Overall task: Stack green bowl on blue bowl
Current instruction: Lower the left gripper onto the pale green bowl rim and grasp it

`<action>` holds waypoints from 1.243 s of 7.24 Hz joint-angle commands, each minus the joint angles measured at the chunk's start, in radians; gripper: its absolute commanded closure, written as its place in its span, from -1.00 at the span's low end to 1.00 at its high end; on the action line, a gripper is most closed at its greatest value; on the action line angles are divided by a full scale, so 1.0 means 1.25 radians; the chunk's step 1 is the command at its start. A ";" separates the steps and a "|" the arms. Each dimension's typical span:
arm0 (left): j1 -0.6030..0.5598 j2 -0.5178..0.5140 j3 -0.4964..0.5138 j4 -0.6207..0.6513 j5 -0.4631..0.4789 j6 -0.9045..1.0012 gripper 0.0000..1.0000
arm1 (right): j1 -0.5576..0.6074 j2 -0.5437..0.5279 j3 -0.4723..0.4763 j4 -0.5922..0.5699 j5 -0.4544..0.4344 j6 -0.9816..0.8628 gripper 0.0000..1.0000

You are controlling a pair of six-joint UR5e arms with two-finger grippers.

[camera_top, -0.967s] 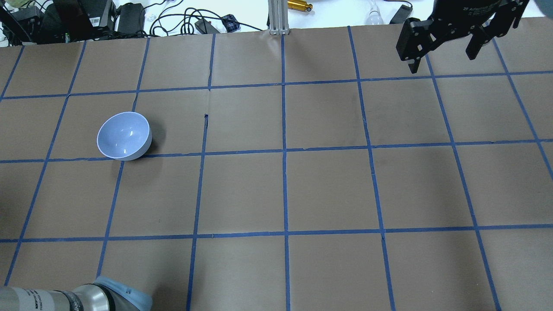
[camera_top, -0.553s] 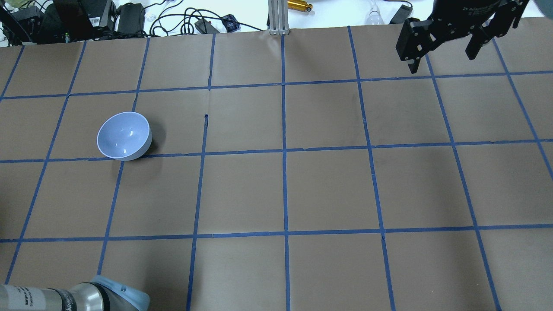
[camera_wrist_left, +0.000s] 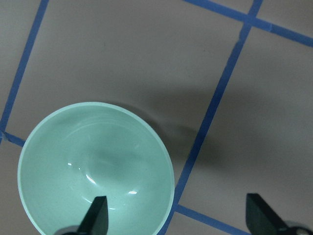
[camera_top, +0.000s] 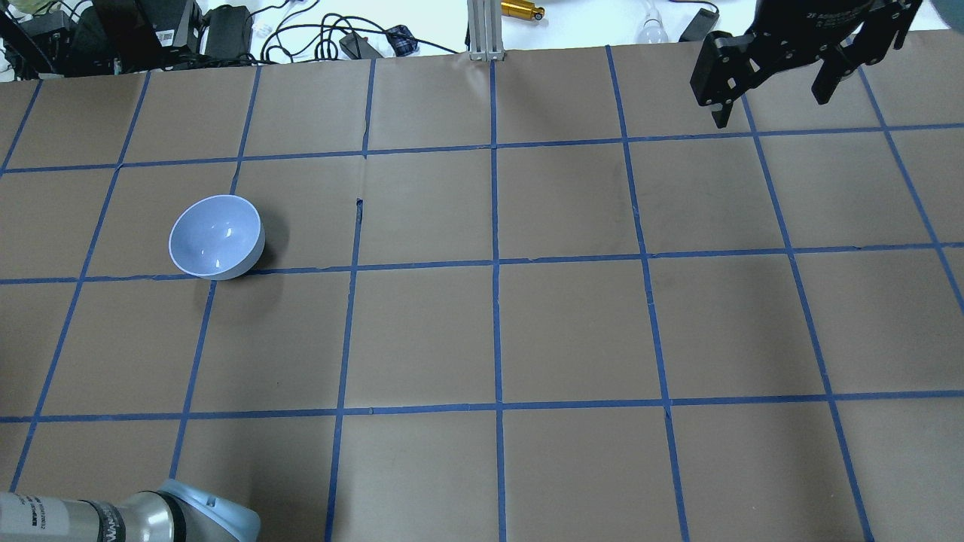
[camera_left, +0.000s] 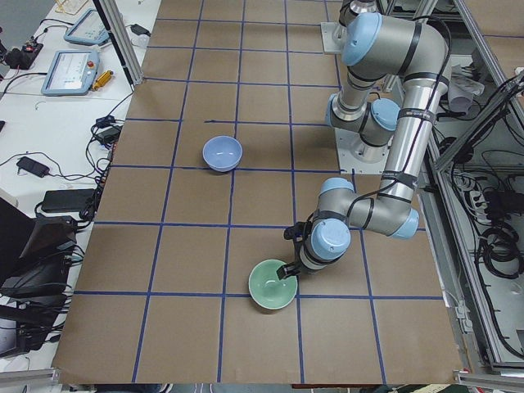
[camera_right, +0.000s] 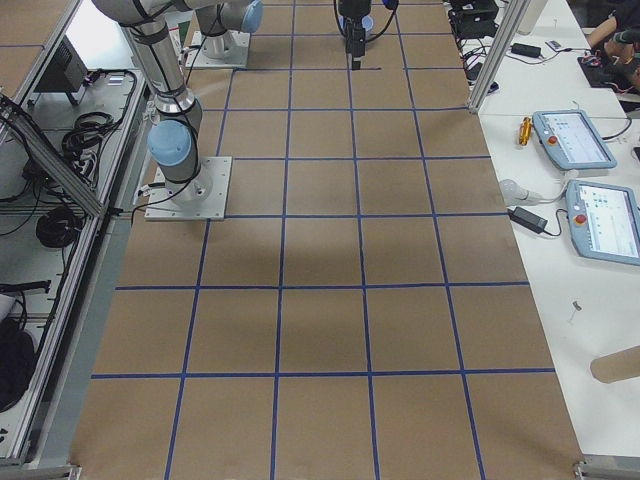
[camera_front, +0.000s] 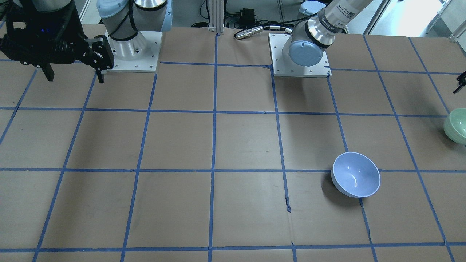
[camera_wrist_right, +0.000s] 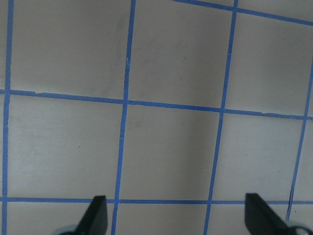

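- The green bowl (camera_wrist_left: 95, 166) sits upright on the bench (camera_top: 572, 331). It fills the lower left of the left wrist view, and the right edge of the front-facing view cuts it off.
- The left tool (camera_wrist_left: 178, 215) hangs over it, spread wide and holding nothing. One fingertip shows over the bowl's inside at the bottom of the frame and the other over bare bench at lower right, so the rim's right side lies between them. I cannot tell whether either finger touches the bowl.
- The step in hand looks like the pinch on that rim. To do it well, sink the inner finger well below the lip before closing, and close squarely on the wall. A glossy curved wall caught only at its edge is likely to slip or tip.
- The blue bowl (camera_top: 216, 237) stands upright, left of centre in the overhead view, well apart from the green one. The carry wants a clear lift, a level bowl, and centring over the blue rim before lowering.
- The right tool (camera_top: 772, 98) hovers at the upper right of the overhead view, fingers apart and empty, far from both bowls.
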 commanded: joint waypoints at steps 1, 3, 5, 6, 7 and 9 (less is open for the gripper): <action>0.001 -0.041 0.003 0.028 0.014 0.057 -1.00 | -0.001 0.000 0.000 0.000 0.000 0.000 -1.00; 0.000 -0.061 0.001 0.028 0.013 0.055 -1.00 | -0.001 0.000 0.000 0.000 0.000 0.000 -1.00; 0.000 -0.077 0.001 0.029 0.016 0.056 -1.00 | 0.000 0.000 0.000 0.000 0.000 0.000 -1.00; 0.000 -0.083 0.003 0.030 0.017 0.057 -1.00 | -0.001 0.000 0.000 0.000 0.000 0.000 -1.00; 0.000 -0.083 0.004 0.032 0.020 0.057 -0.77 | -0.001 0.000 0.000 0.000 0.000 0.000 -1.00; 0.000 -0.088 0.005 0.055 0.020 0.057 -0.54 | 0.000 0.000 0.000 0.000 0.000 0.000 -1.00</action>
